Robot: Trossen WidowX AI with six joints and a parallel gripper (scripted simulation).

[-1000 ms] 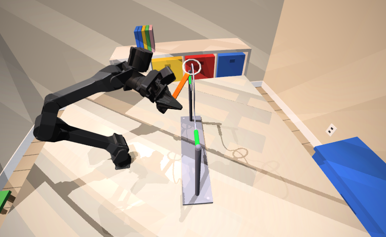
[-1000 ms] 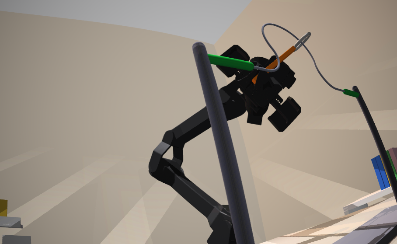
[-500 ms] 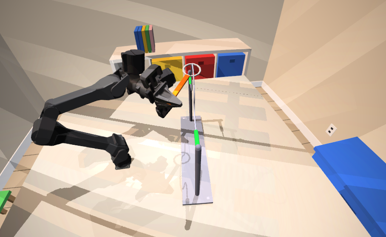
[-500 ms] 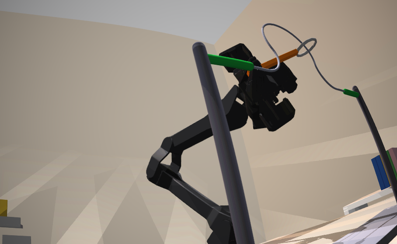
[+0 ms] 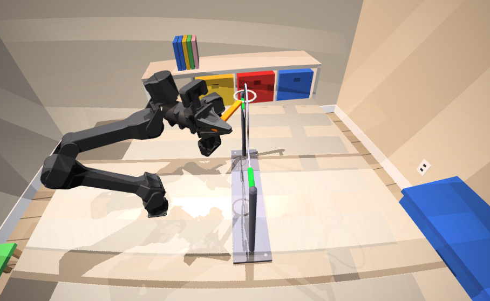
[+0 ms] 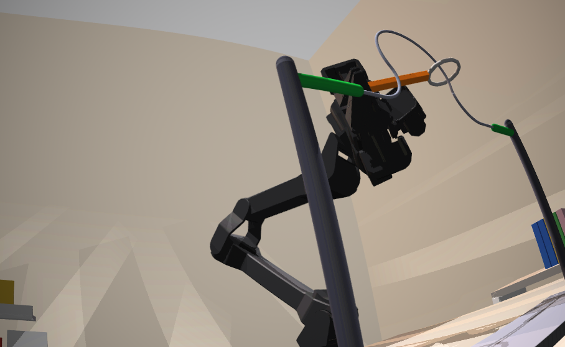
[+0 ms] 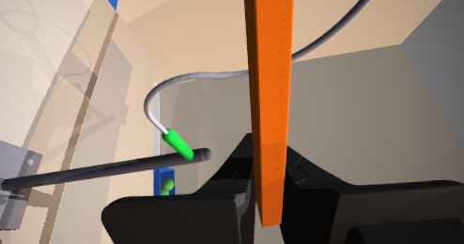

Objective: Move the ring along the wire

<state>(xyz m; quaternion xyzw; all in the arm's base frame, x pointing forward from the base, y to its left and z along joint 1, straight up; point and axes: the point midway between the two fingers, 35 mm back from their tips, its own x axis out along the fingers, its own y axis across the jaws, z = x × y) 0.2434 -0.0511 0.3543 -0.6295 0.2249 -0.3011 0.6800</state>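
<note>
Carrying the ring (image 6: 444, 71) along the wire (image 6: 463, 103), the arm looks roughly two-thirds through the run: in the exterior view the ring circles the grey stretch past the loop, with the far green part (image 6: 502, 129) at about four o'clock from it. Descent, release and retreat remain. The gripper (image 7: 268, 190) is clamped on the orange handle (image 7: 270, 100), jaws nearly together.

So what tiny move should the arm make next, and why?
Probably ease the ring further down the grey wire toward the small green part by the far post, keeping the wire centred. The gripper is clamped on the orange handle, and the ring is mid-wire.
</note>
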